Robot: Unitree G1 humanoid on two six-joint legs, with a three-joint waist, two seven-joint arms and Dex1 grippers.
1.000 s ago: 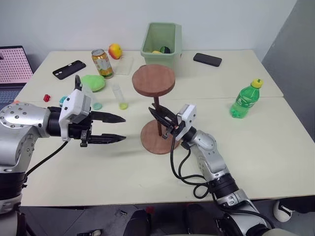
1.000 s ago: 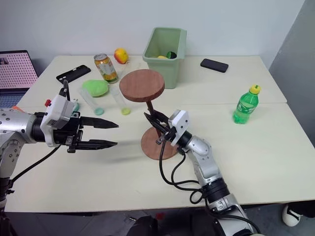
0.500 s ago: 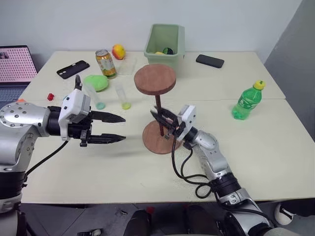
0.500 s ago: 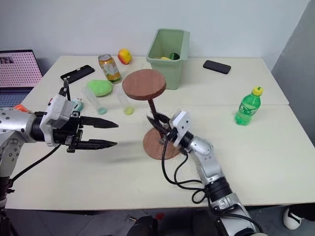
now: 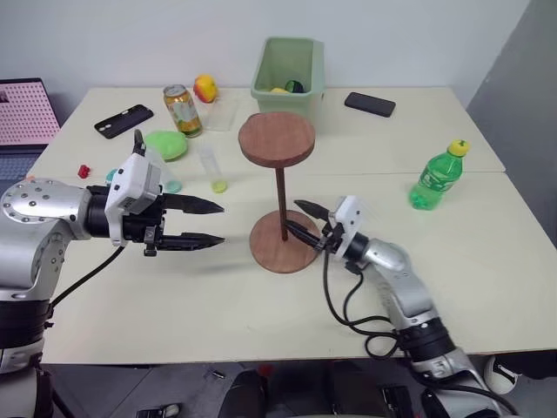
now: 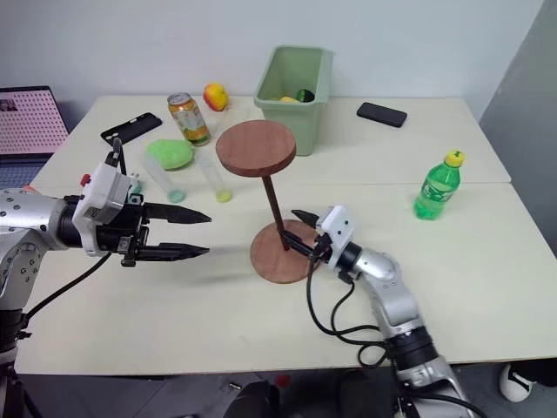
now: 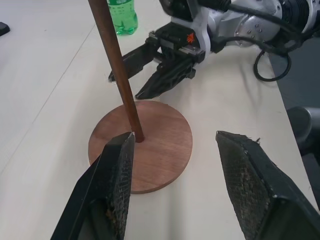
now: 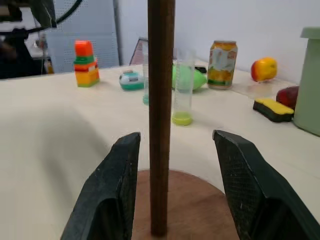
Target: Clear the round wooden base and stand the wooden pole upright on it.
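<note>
A: Left black two-finger gripper?
B: Fingers spread, empty, aimed at the flat reddish-brown round wooden base, well apart from it.
A: Long dark-brown wooden pole?
B: Upright in the base's centre, disc end up.
A: Right black two-finger gripper?
B: Nearer; fingers parted, just beside the pole, gripping nothing. Bare cream table behind for backing off.

Head views look down over the table; both wrist views closely face the wooden pole.
</note>
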